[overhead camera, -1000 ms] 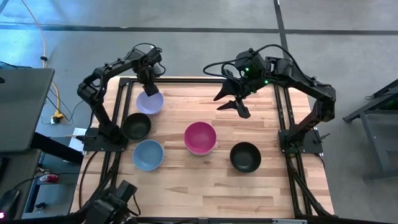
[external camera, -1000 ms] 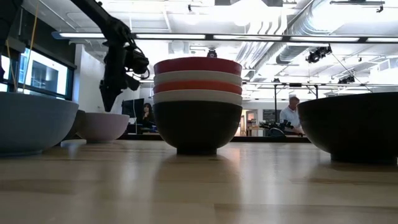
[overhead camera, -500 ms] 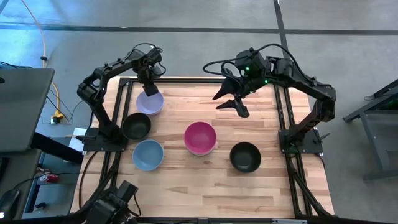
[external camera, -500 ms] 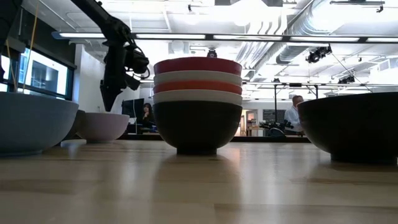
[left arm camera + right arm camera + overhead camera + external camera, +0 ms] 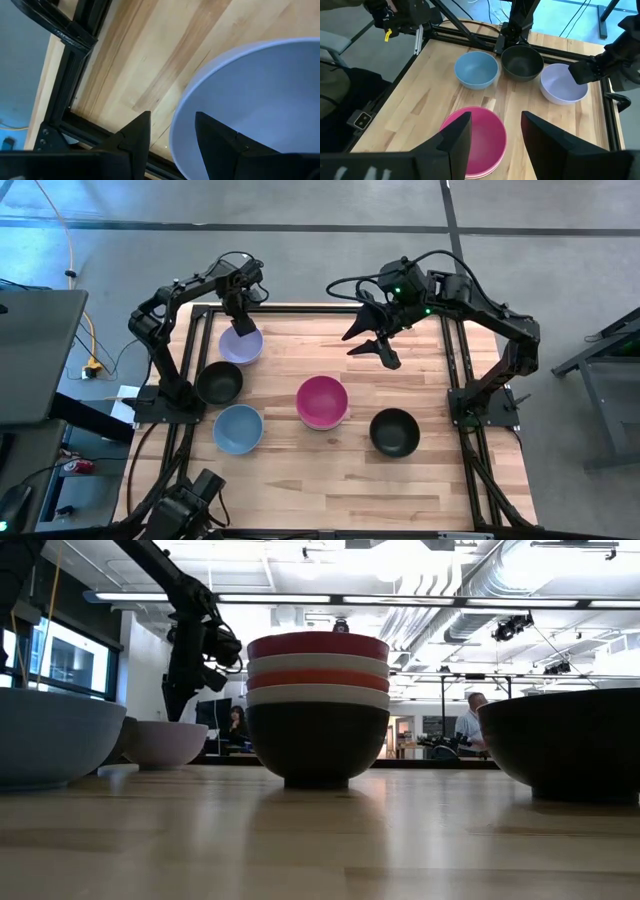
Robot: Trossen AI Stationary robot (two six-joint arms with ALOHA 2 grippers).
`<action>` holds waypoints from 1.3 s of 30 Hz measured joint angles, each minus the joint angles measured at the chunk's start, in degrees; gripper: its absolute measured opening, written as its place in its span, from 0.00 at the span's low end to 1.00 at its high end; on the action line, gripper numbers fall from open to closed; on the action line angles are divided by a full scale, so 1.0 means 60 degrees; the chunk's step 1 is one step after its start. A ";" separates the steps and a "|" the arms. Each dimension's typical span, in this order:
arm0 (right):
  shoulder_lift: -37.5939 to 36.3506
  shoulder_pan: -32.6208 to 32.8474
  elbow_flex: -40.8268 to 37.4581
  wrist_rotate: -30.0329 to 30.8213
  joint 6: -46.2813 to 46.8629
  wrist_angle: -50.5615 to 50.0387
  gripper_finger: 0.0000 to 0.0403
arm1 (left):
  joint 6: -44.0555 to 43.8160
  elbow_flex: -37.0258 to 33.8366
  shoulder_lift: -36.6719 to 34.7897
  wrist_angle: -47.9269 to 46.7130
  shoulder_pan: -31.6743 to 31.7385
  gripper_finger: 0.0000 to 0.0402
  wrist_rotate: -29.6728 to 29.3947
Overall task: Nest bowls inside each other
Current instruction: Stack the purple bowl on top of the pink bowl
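Partly cut off, the lavender bowl (image 5: 260,110) has its rim between the left fingers (image 5: 137,135), which stand open; right fingers (image 5: 460,132) are part open.

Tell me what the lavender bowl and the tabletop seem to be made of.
The lavender bowl looks like smooth matte plastic or glazed ceramic: plain, even colour and a thin rim, so either is possible. The table looks like butcher-block wood with a light satin finish, showing glued strips and visible grain.

A wooden table (image 5: 330,470), with two people (image 5: 468,725) in the room behind
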 joint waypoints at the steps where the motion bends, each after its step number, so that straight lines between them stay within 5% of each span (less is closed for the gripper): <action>1: 0.0000 0.0000 0.0000 0.0002 0.0000 0.0000 0.41 | 0.0000 0.0000 0.0003 0.0003 0.0000 0.35 -0.0002; 39: 0.0004 0.0202 0.0000 0.0027 0.0210 -0.0004 0.41 | -0.0181 0.0004 0.0114 -0.0211 0.0051 0.35 0.0456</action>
